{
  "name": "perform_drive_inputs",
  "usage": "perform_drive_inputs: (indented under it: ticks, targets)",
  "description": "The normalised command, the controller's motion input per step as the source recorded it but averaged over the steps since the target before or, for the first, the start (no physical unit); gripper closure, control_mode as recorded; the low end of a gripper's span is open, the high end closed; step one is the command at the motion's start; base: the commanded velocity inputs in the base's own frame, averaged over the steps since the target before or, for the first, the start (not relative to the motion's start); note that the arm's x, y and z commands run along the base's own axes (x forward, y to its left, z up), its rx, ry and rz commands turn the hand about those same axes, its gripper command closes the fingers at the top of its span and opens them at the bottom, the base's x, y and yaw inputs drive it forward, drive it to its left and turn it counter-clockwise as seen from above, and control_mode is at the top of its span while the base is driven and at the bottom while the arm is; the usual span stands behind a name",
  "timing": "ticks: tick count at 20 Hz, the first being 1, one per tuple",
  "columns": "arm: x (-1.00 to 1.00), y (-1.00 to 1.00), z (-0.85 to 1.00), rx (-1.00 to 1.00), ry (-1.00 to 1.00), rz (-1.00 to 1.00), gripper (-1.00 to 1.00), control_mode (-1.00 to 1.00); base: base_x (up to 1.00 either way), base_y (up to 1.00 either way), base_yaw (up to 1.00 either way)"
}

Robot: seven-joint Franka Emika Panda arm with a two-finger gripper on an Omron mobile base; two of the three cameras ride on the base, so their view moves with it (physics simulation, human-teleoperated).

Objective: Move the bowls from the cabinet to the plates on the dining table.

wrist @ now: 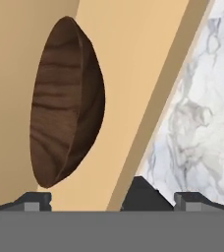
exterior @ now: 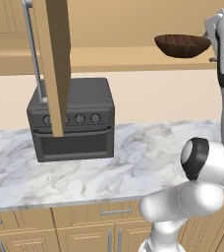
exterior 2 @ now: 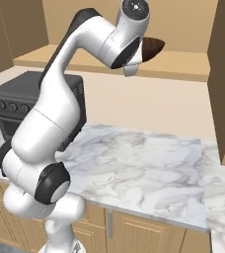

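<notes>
Up in the open cabinet (exterior: 133,56), the dark brown wooden bowl (exterior: 182,45) sits on the lower shelf, at the upper right of the left base view, with the arm's white wrist right beside it at the frame's right edge. From the right base camera the same bowl (exterior 2: 151,48) peeks out at top centre, half hidden behind the arm's last joint. In the hand view the bowl (wrist: 65,103) fills the left half, turned on its side by the camera's roll, its grained inside facing left against the tan shelf. The claw (wrist: 111,202) shows its two dark finger tips (wrist: 33,202) far apart at the bottom of that view, gripping nothing; the bowl's rim comes down close to the left tip, though I cannot tell whether they touch. A cabinet door (exterior: 55,59) hangs swung open at the upper left of the left base view, with its long silver handle (exterior: 33,49). Below it a black oven (exterior: 72,120) stands on the marble surface (exterior: 148,152).
</notes>
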Motion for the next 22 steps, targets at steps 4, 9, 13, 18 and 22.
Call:
perform_drive_inputs:
  ticks: [4, 9, 13, 18, 22]
  targets:
    - [0.30, -0.09, 0.00, 0.00, -0.07, 0.03, -1.00, -1.00, 0.00, 0.00, 0.00]
    - [0.30, -0.03, 0.00, -0.01, -0.07, 0.01, -1.00, -1.00, 0.00, 0.00, 0.00]
    - [0.34, -0.09, 0.00, -0.04, 0.01, 0.00, -1.00, -1.00, 0.00, 0.00, 0.00]
    - [0.36, -0.15, 0.00, -0.06, 0.08, 0.00, -1.00, -1.00, 0.00, 0.00, 0.00]
    - [0.40, -0.14, 0.00, -0.04, 0.08, 0.00, -1.00, -1.00, 0.00, 0.00, 0.00]
